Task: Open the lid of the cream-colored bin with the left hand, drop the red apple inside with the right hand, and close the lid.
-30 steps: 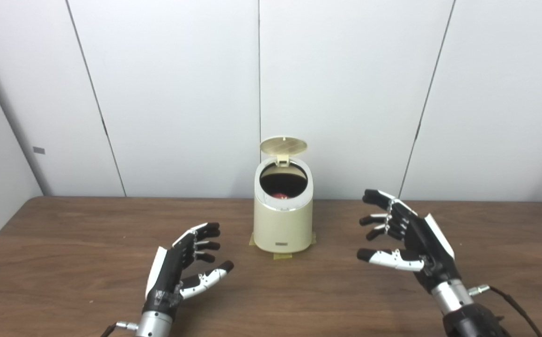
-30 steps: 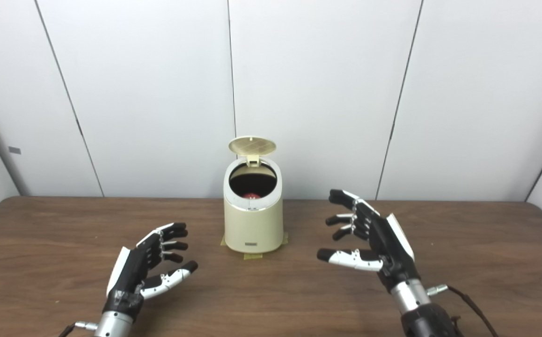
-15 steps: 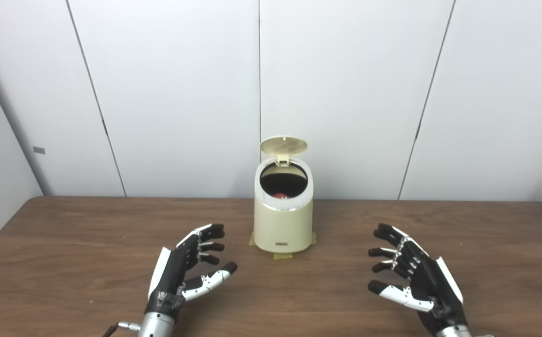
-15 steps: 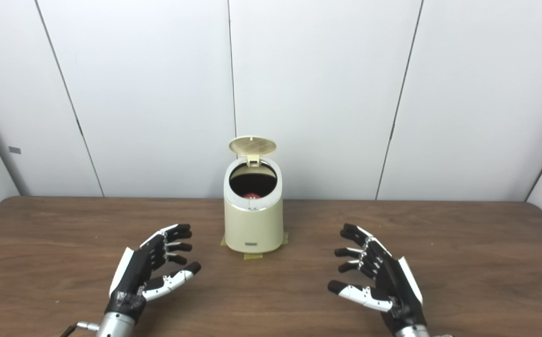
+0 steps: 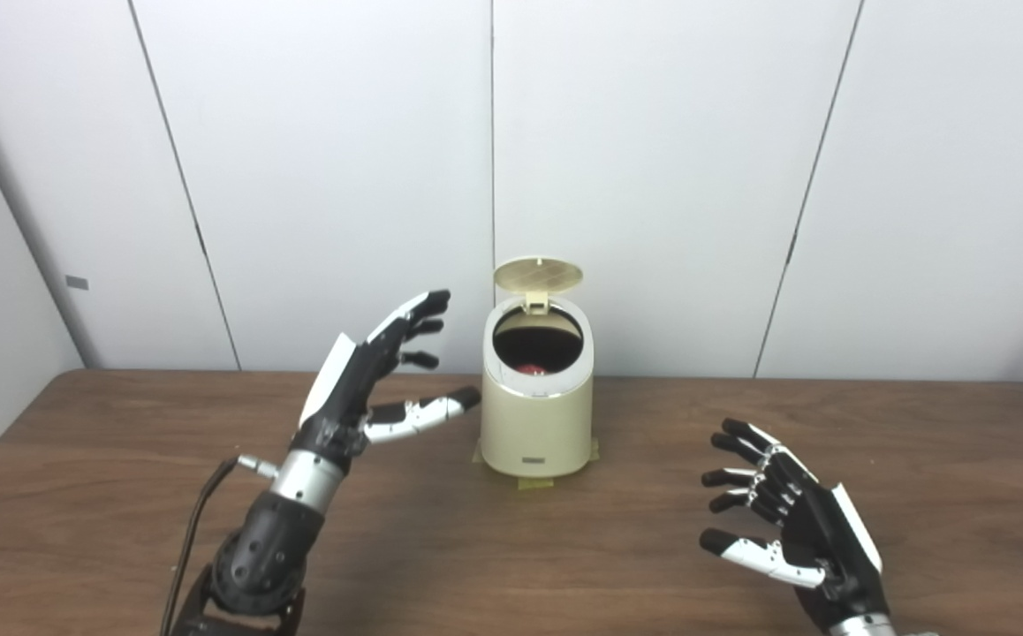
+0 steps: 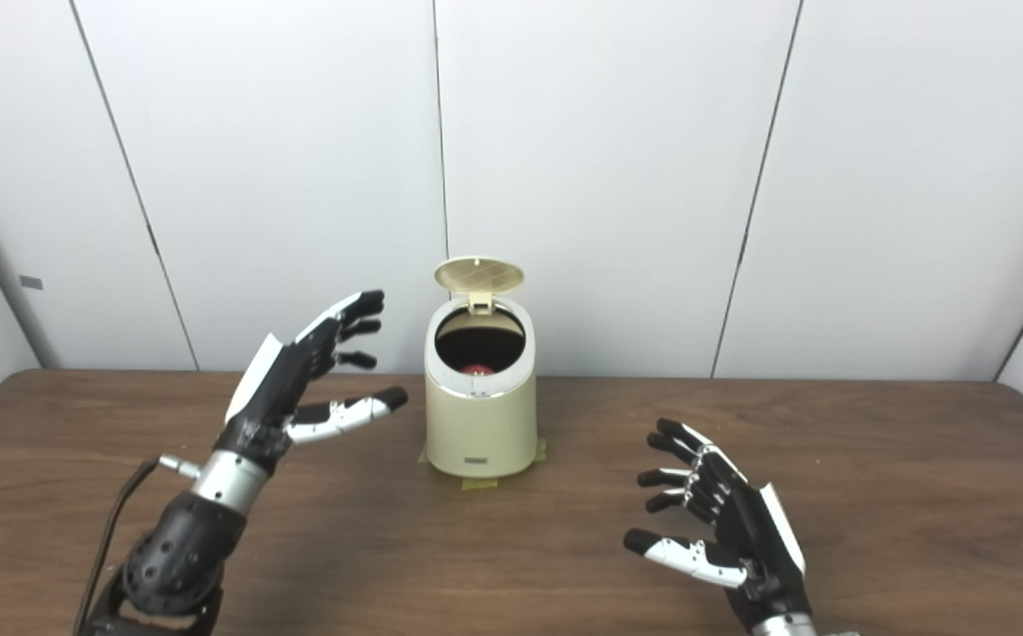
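1. Since a second ago, the left hand (image 5: 370, 375) has risen from low over the table (image 5: 105, 495) to just left of the cream-colored bin (image 5: 536, 428), fingers spread, holding nothing; the right hand (image 5: 790, 530) has dropped back, also open and empty.
2. Closing remains: the lid (image 5: 537, 275) stands upright on its rear hinge. I judge the left fingertips should reach above it and press it forward and down gently, since the bin could tip.
3. Count: one bin, one lid, one red apple (image 5: 529, 368) inside, two hands.

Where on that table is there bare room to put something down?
Bare wood lies left of the left hand, right of the right hand, and between both hands before the bin. Tightest spot: left hand beside the bin.
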